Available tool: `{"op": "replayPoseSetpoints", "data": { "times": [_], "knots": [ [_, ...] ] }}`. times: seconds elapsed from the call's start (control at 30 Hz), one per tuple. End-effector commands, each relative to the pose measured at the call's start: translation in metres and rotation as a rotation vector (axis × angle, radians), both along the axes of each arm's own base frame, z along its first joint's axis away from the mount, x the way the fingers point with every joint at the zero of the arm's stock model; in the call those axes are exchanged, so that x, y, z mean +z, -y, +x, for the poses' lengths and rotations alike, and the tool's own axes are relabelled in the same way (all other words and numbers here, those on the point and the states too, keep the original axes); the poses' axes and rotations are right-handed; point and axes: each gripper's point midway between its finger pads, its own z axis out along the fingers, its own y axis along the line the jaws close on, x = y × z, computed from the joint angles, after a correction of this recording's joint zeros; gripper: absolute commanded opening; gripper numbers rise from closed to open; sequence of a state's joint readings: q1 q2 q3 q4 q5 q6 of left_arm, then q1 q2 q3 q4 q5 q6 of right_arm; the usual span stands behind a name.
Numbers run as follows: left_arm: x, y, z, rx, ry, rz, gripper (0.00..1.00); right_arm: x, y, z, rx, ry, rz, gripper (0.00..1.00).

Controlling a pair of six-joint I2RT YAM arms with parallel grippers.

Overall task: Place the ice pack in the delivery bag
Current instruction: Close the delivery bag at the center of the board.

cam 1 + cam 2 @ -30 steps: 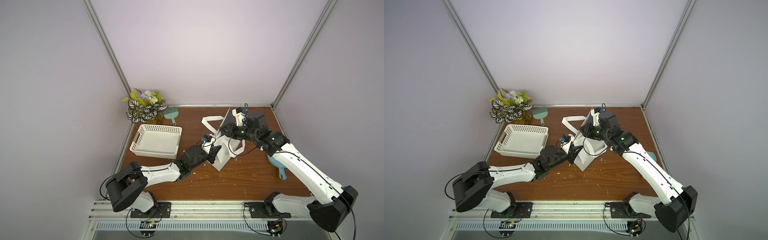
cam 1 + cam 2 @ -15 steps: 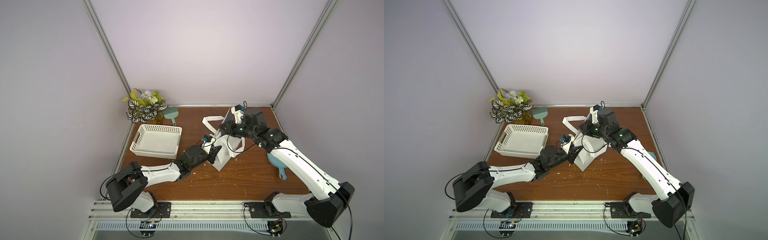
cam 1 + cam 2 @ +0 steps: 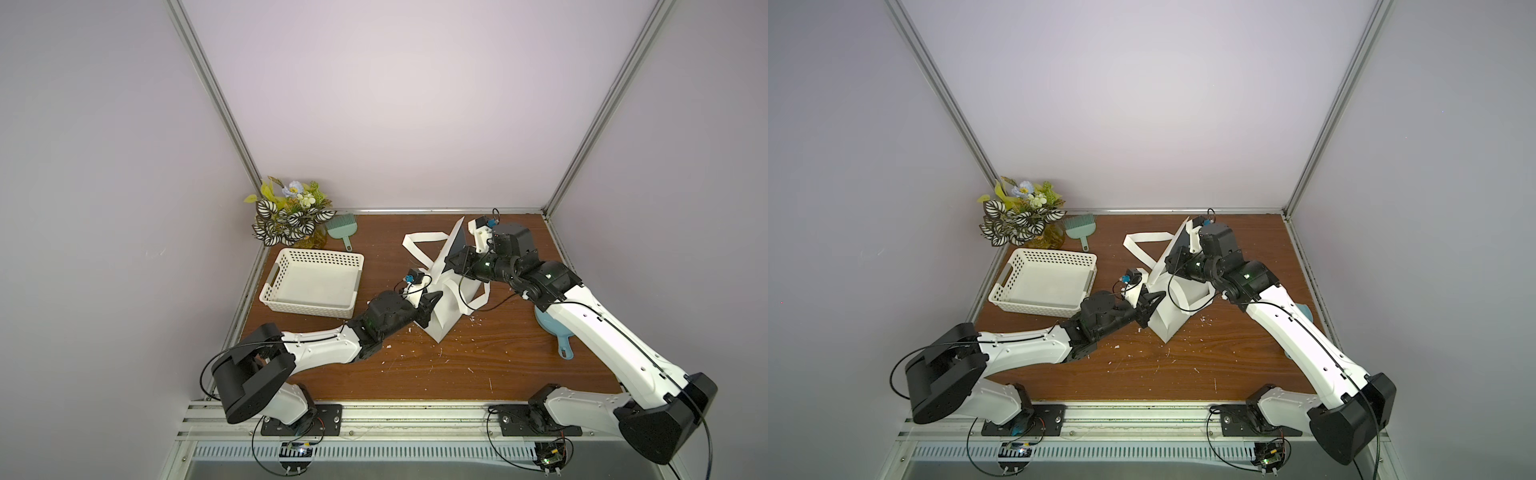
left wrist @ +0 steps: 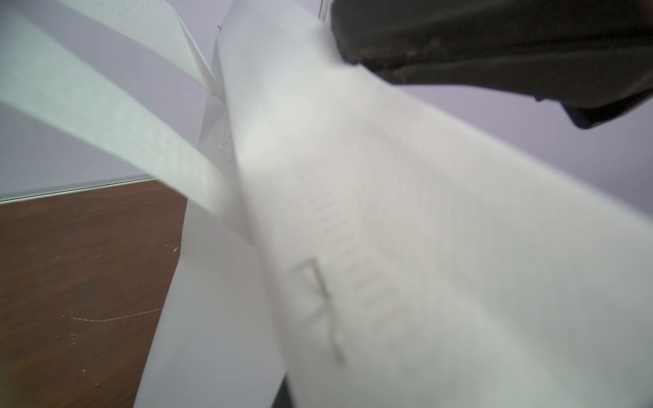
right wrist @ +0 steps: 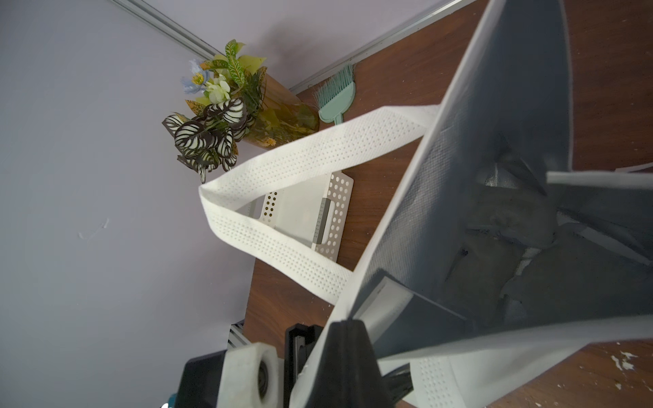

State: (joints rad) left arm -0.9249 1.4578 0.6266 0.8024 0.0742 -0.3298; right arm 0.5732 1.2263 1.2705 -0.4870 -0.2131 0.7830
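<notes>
Okay so, the delivery bag is standing open around the middle of the counter, with its flap up on the 12 o'clock side and one loop handle flopped out toward 11. The left fingers come in from about 8 o'clock and are pinching the bag's rim. In the right wrist view you can see a black finger pressed against the outside of the white fabric. The right fingers reach in from about 2 o'clock at the bag's mouth, right by the flap, and they're pressed together. Whether anything sits between them, I can't tell. As for the ice pack, I honestly can't pick it out for sure. The right wrist view looks down past the foil lining, and there are dark blurry shapes with a small pale patch in there, too murky to name. Around the bag there's a white perforated basket at 9 o'clock, a plant and a teal brush at 10, and a light-blue scoop at 3, partly under the right arm.
</notes>
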Motion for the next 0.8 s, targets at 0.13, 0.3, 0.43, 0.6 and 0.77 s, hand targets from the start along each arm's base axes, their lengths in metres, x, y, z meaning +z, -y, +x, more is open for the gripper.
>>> {"op": "replayPoseSetpoints", "data": {
  "times": [0.13,0.3,0.43,0.6,0.77],
  "knots": [
    [0.013,0.006,-0.005,-0.019,0.0,-0.036,0.13,-0.003,0.014,-0.013,-0.033,0.012,0.033,0.0],
    [0.019,0.007,-0.005,-0.025,-0.004,-0.058,0.09,-0.014,0.015,-0.015,-0.047,0.007,0.051,0.0],
    [0.019,0.008,-0.006,-0.03,-0.014,-0.066,0.09,-0.017,0.016,-0.016,-0.048,0.016,0.057,0.0],
    [0.019,0.009,-0.007,-0.036,-0.003,-0.058,0.1,-0.024,0.031,-0.017,-0.092,0.059,0.006,0.0],
    [0.019,0.009,-0.007,-0.038,0.001,-0.06,0.09,-0.042,0.043,-0.009,-0.107,0.153,-0.095,0.06]
  ]
}}
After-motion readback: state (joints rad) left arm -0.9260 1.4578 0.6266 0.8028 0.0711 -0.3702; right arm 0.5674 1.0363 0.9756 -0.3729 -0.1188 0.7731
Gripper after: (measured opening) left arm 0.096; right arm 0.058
